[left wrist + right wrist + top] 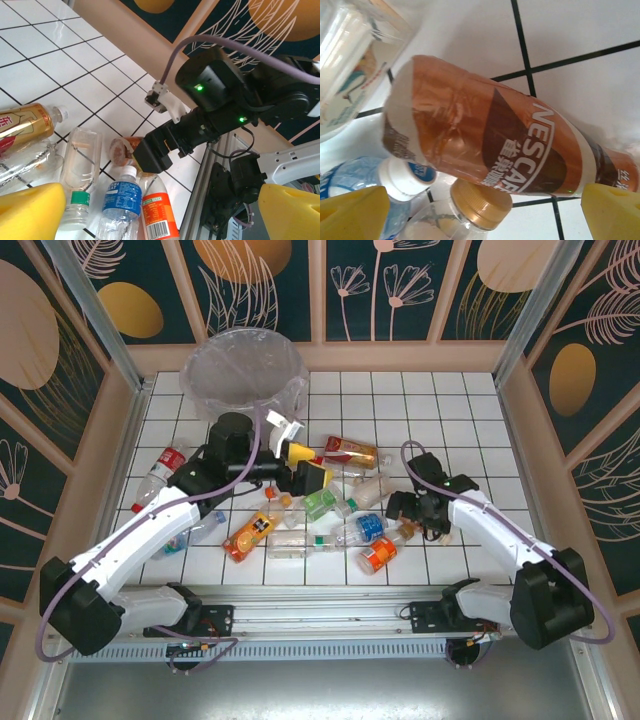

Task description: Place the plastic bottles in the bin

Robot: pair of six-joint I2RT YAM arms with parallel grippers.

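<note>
The bin (243, 368), grey with a clear bag, stands at the back, left of centre. Several plastic bottles lie scattered mid-table: a red-gold one (350, 450), green (322, 502), blue (362, 530), and orange ones (250, 535) (380, 555). My left gripper (308, 466) hovers open over the pile; below it lie a blue-label bottle (120, 197) and an orange-label bottle (159, 210). My right gripper (400, 508) is open and low over a brown Nescafe bottle (495, 145), which lies on the tiles just beyond its yellow pads (352, 212), not gripped.
A red-label bottle (165, 465) lies apart at the left, and another (197, 528) lies partly under the left arm. A gold cap (481, 202) and a blue-white cap (407, 175) crowd the brown bottle. Wooden walls (120, 430) frame the tiled table (450, 410).
</note>
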